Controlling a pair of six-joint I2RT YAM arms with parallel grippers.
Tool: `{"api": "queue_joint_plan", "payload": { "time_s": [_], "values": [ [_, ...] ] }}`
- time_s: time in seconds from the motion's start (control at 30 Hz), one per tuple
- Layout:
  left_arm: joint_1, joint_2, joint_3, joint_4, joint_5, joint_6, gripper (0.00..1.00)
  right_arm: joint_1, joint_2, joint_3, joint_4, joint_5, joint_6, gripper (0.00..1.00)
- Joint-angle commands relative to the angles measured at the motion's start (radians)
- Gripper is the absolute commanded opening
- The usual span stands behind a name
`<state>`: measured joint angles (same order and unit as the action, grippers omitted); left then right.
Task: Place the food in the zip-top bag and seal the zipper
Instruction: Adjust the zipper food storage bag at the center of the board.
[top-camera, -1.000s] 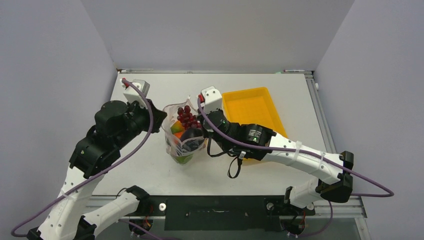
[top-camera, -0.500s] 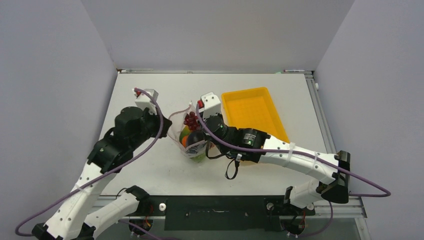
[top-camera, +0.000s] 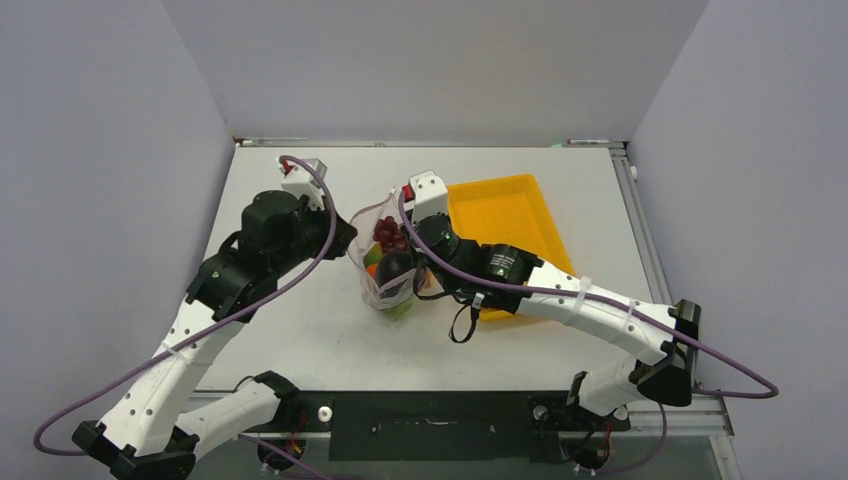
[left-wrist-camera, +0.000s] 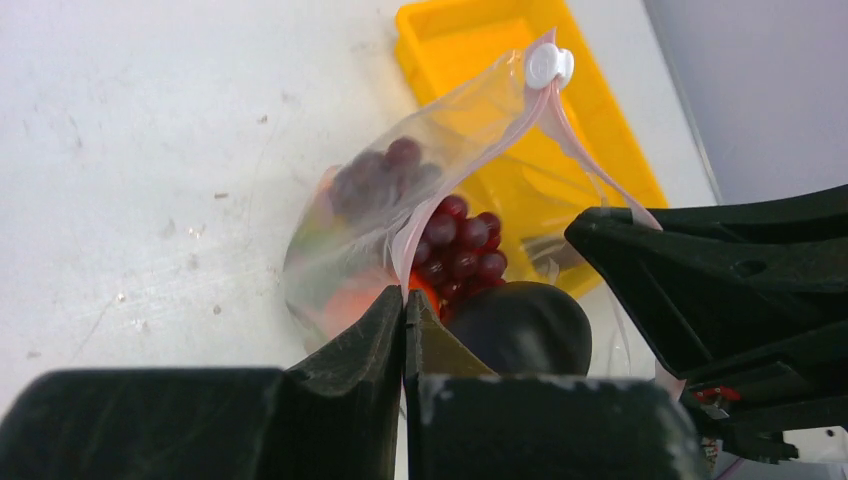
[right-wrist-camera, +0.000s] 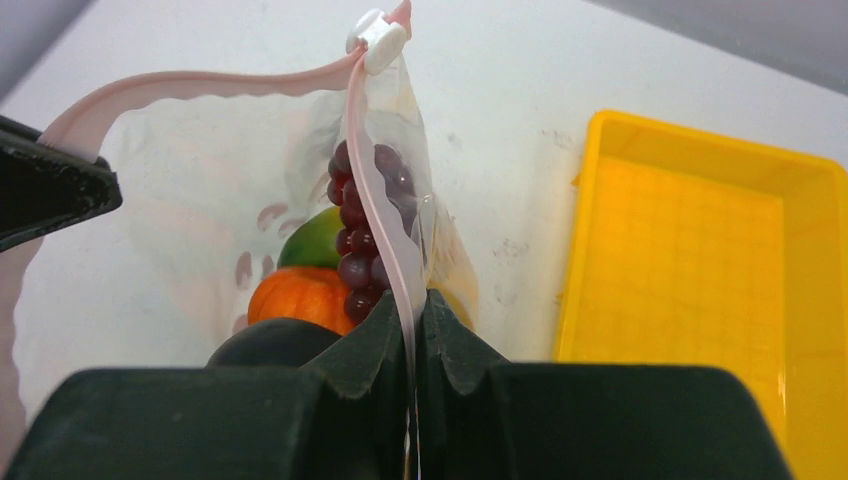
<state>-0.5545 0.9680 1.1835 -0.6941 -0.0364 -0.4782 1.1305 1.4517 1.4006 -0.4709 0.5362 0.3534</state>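
The clear zip-top bag (top-camera: 385, 262) hangs upright above the table between my grippers, its mouth open at the top. Inside it I see the grape cluster (right-wrist-camera: 362, 240), the orange pumpkin (right-wrist-camera: 297, 295), a green piece (right-wrist-camera: 312, 240) and the dark eggplant (left-wrist-camera: 525, 325). The pinkish-red zipper (right-wrist-camera: 375, 200) runs along the mouth, with its white slider (right-wrist-camera: 376, 33) at the far end. My left gripper (left-wrist-camera: 406, 300) is shut on the left mouth strip. My right gripper (right-wrist-camera: 411, 305) is shut on the right mouth strip.
The yellow tray (top-camera: 505, 225) lies right of the bag, partly under my right arm, and holds nothing I can see. It also shows in the right wrist view (right-wrist-camera: 700, 280). The table's back edge meets the wall behind.
Both grippers and the bag have moved right and a little toward the back of the table. The bag hangs narrower and more upright than before.
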Motion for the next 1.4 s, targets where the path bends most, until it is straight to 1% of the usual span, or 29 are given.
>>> {"api": "queue_joint_plan", "payload": {
  "time_s": [0.0, 0.13, 0.37, 0.7, 0.8, 0.9, 0.97, 1.03, 1.1, 1.2, 1.27, 1.37],
  "values": [
    [0.006, -0.037, 0.142, -0.007, -0.015, 0.039, 0.0, 0.032, -0.102, 0.113, 0.042, 0.019, -0.035, 0.05],
    [0.005, -0.062, 0.183, -0.023, -0.043, 0.052, 0.0, 0.036, -0.117, 0.128, 0.048, 0.0, -0.033, 0.05],
    [0.005, -0.075, 0.195, -0.038, -0.085, 0.076, 0.0, 0.037, -0.1, 0.083, 0.091, -0.017, -0.017, 0.05],
    [0.005, -0.077, 0.074, -0.001, -0.076, 0.08, 0.0, 0.031, -0.029, 0.028, 0.118, -0.045, 0.005, 0.05],
    [0.005, -0.077, 0.039, 0.019, -0.075, 0.082, 0.0, 0.022, -0.015, 0.014, 0.122, -0.056, 0.011, 0.08],
    [0.006, -0.076, 0.018, 0.03, -0.073, 0.089, 0.0, 0.017, -0.013, 0.013, 0.117, -0.061, 0.011, 0.15],
    [0.006, -0.077, 0.011, 0.04, -0.067, 0.092, 0.0, 0.013, -0.022, 0.015, 0.118, -0.058, 0.008, 0.23],
    [0.005, -0.077, 0.008, 0.052, -0.048, 0.097, 0.0, 0.01, -0.035, 0.018, 0.116, -0.051, 0.002, 0.33],
    [0.005, -0.077, 0.004, 0.062, -0.033, 0.103, 0.0, 0.004, -0.058, 0.02, 0.109, -0.045, -0.005, 0.38],
    [0.006, -0.08, 0.004, 0.068, -0.019, 0.112, 0.0, -0.008, -0.1, 0.012, 0.098, -0.032, -0.011, 0.49],
    [0.005, -0.084, 0.003, 0.071, -0.014, 0.116, 0.0, -0.019, -0.138, 0.003, 0.088, -0.025, -0.013, 0.55],
    [0.005, -0.089, 0.001, 0.074, -0.004, 0.124, 0.0, -0.049, -0.195, -0.017, 0.072, -0.015, -0.017, 0.6]
  ]
}}
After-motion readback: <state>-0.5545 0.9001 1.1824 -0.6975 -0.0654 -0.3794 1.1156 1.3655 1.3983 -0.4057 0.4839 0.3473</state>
